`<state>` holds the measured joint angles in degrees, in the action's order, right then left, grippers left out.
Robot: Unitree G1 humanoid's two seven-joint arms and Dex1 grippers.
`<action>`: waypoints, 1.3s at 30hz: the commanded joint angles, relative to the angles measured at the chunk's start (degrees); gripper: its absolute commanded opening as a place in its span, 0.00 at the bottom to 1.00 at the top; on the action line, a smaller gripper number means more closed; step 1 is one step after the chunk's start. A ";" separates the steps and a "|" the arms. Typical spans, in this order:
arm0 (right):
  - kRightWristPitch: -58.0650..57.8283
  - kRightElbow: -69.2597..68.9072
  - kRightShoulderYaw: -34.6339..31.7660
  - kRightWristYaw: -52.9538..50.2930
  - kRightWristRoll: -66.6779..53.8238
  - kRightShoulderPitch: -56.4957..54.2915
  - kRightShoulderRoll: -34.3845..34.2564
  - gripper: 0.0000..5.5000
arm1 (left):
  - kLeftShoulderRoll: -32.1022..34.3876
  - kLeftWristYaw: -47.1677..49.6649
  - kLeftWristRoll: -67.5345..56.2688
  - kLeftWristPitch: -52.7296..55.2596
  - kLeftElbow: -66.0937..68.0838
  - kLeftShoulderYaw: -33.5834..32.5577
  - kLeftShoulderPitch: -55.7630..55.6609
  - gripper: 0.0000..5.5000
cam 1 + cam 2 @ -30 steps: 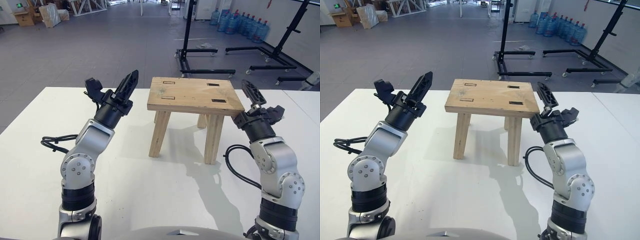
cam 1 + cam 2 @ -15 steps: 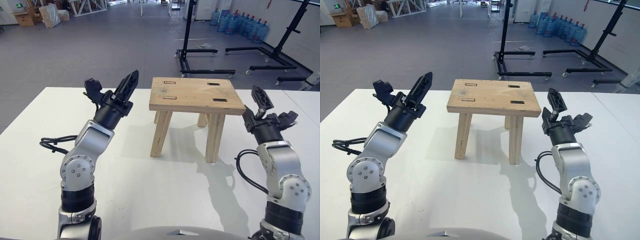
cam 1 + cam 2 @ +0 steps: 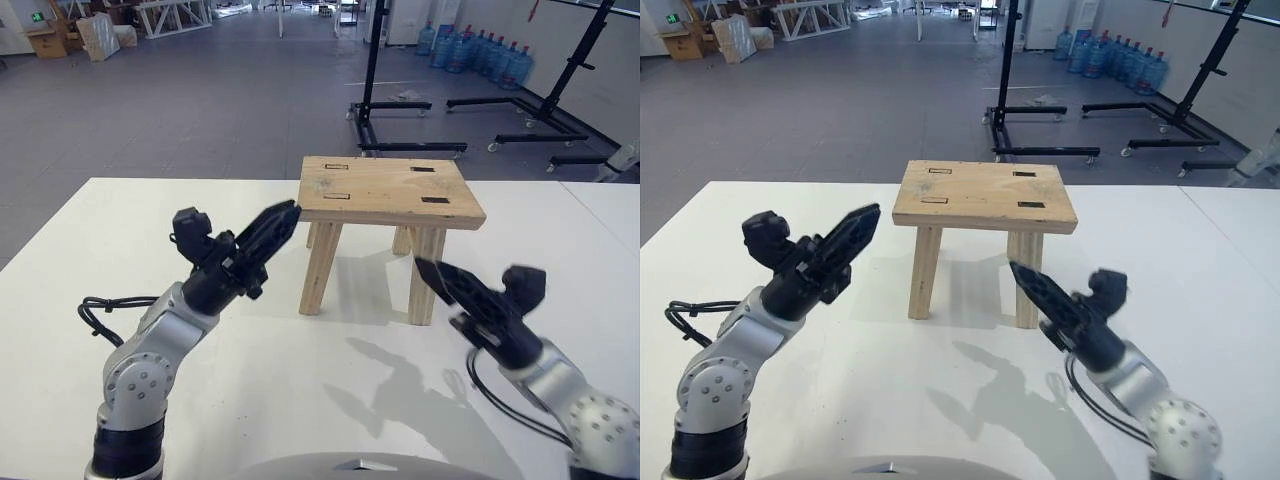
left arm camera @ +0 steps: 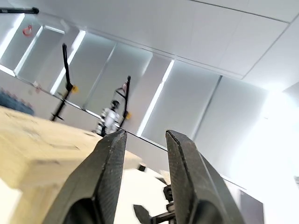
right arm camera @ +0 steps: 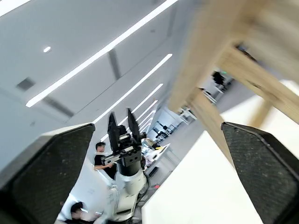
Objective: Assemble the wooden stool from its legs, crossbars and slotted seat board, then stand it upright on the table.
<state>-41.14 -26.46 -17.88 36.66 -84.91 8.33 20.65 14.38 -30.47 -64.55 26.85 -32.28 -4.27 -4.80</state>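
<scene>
Stool (image 3: 392, 190) upright on white table (image 3: 60, 260), toward the far middle, legs down on the surface. Seat board (image 3: 380, 178) level on top, four dark slots (image 3: 337, 166) showing in it (two nearer the far edge, two nearer the front). Front left leg (image 3: 320, 265) and front right leg (image 3: 426, 272) plain to see; the rear legs mostly hidden behind them. Left gripper (image 4: 145, 136) well above the table on the stool's left side, pointing toward the seat's front left corner, near it but apart. Fingers (image 4: 110, 163) parted by a narrow gap, nothing between them, seat edge and leg in sight beyond. Right gripper (image 3: 472, 285) well above the table in front of the front right leg, just beside it, not touching. Pads (image 5: 51, 163) spread wide, released, nothing grasped; stool leg and a crossbar (image 5: 247, 77) looming close between them. Black cable (image 3: 100, 305) looped on the table by the left arm, another (image 3: 500, 385) by the right arm. Behind the table, grey floor with black wheeled frames (image 3: 400, 100) and a row of blue water bottles (image 3: 480, 40).
</scene>
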 commanded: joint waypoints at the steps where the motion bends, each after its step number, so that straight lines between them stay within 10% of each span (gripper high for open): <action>1: 13.04 -4.93 6.07 -4.17 17.72 -13.55 -6.37 0.91 | -3.80 2.82 11.49 -6.13 2.11 3.55 -7.08 0.28; 6: 37.99 5.94 16.93 -8.33 56.40 -18.04 -9.53 0.91 | -8.22 15.24 33.23 -15.29 12.99 5.78 -13.81 0.28; 12: 60.52 24.17 19.92 -19.13 75.79 -22.63 -18.76 0.91 | -11.96 25.90 55.55 -28.13 22.47 9.63 -19.20 0.28; 22: 80.30 53.80 20.19 -28.70 87.10 -36.78 -21.88 0.91 | -12.47 30.17 66.50 -35.38 30.94 9.23 -22.22 0.28; 39: 73.62 41.25 14.62 -40.65 90.14 -34.84 -20.27 0.91 | -12.68 35.49 72.99 -37.20 33.88 7.16 -21.68 0.28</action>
<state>33.63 14.66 -2.92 -3.51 4.80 -26.57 -0.01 1.58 3.81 7.56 -10.01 0.58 3.55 -25.78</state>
